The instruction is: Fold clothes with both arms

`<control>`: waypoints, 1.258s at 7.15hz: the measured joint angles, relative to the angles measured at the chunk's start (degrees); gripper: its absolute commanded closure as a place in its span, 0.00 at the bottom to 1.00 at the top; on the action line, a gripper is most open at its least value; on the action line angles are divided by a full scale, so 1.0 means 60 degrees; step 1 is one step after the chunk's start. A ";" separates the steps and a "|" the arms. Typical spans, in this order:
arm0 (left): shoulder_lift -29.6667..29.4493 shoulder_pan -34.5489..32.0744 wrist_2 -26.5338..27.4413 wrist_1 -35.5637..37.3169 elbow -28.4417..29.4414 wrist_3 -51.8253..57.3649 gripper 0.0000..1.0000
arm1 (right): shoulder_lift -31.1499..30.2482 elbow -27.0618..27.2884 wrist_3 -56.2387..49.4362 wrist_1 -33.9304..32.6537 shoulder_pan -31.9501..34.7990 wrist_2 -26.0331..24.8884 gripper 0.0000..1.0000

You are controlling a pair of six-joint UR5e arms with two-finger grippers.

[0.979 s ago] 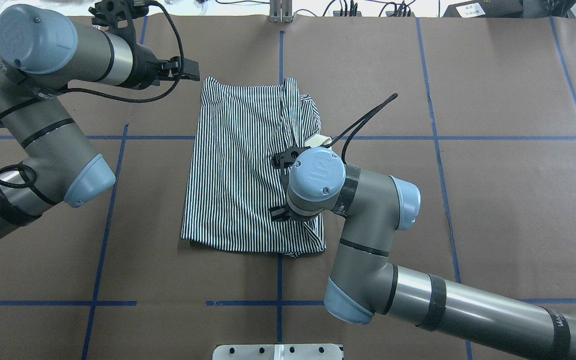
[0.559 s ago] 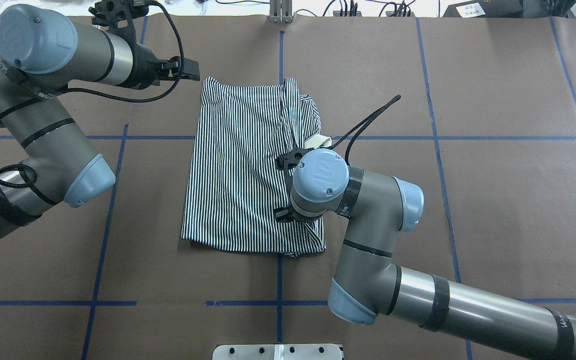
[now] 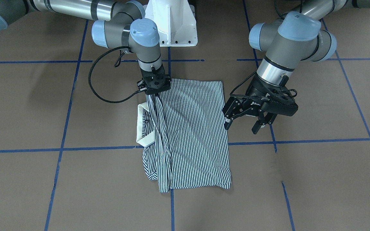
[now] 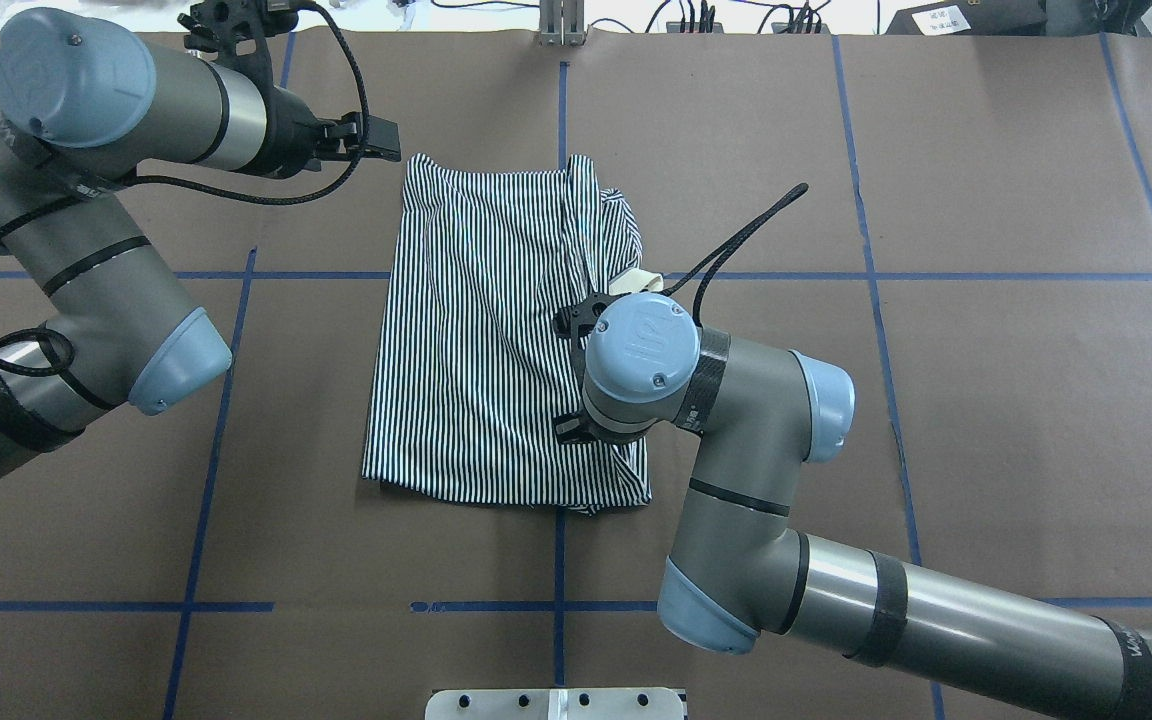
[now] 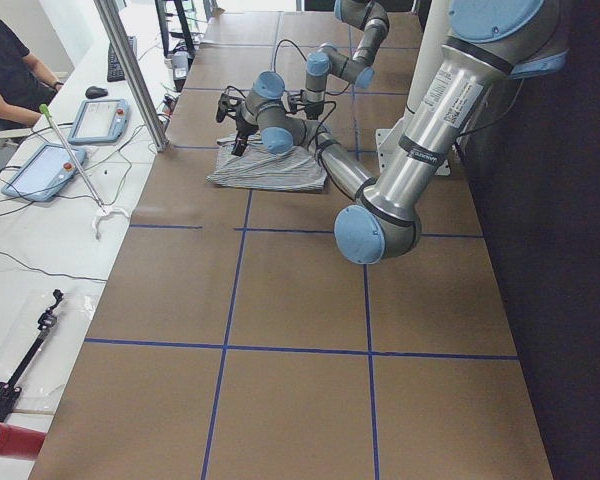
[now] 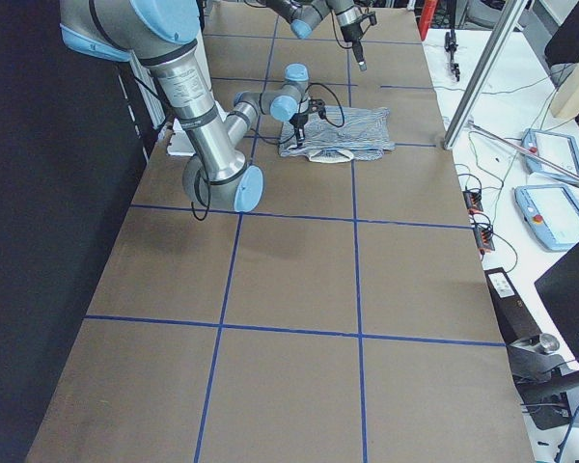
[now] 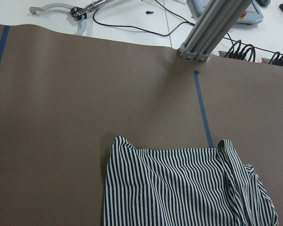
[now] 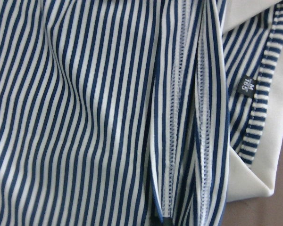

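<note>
The right arm (image 4: 751, 385) has slid a little toward the right of the overhead frame. Its blue wrist cap (image 4: 644, 345) now sits slightly further right and a touch lower over the striped polo shirt (image 4: 476, 330). The elbow cap (image 4: 829, 420) and the lower joint cap (image 4: 701, 605) near the bottom of the frame have drifted the same way, right and down. The black cable (image 4: 736, 243) looping off the wrist reaches further toward the upper right, its tip ending further right than a second ago

The polo shirt (image 3: 194, 134) is navy-and-white striped, its collar (image 3: 141, 128) cream.
</note>
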 measured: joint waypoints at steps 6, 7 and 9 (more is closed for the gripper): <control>-0.0033 0.0026 0.0000 0.0000 0.0039 -0.0045 0.00 | -0.0932 0.1182 -0.0005 -0.0760 0.0178 -0.0025 0.00; -0.0034 0.0028 0.0000 0.0000 0.0042 -0.0045 0.00 | -0.0940 0.1154 -0.0015 -0.0757 0.0268 -0.0038 0.00; -0.0044 0.0023 0.0000 0.0000 0.0042 -0.0036 0.00 | -0.0527 0.0723 -0.0233 -0.0727 0.0882 -0.0028 0.00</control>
